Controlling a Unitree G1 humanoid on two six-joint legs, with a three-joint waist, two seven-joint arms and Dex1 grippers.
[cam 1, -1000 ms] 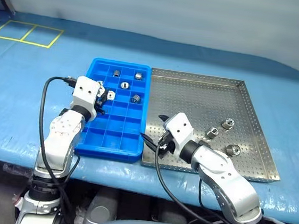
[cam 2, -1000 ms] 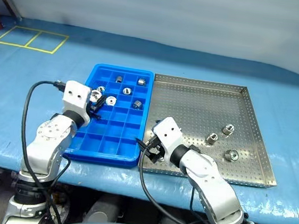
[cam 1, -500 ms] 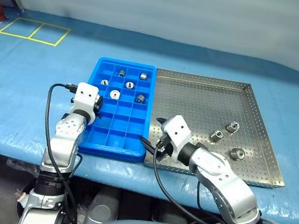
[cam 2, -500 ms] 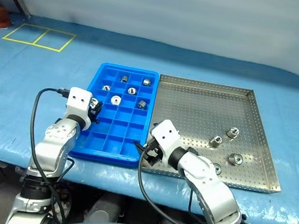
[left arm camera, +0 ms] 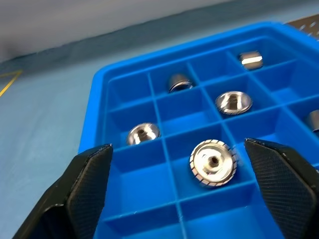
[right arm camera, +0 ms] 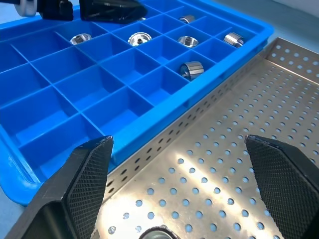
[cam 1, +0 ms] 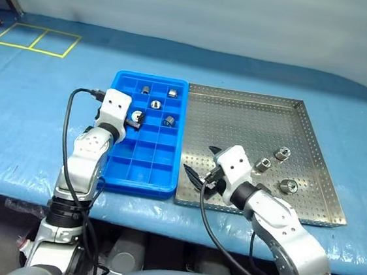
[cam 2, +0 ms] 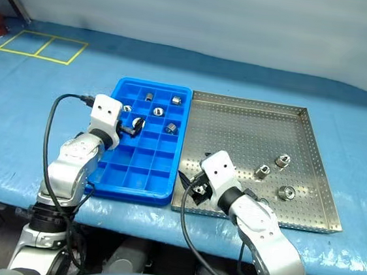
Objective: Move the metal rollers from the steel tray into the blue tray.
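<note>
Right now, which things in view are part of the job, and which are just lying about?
Part of the job:
rollers
steel tray
blue tray
left gripper, open over the blue tray
right gripper, open over the steel tray

Lying about:
yellow tape squares
blue table cover

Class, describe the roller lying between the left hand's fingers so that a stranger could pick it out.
Find the blue tray, left of the steel tray. The roller lies in a compartment at the open left hand. Unlike its neighbours, it is a wide disc with a ribbed rim, facing up.
</note>
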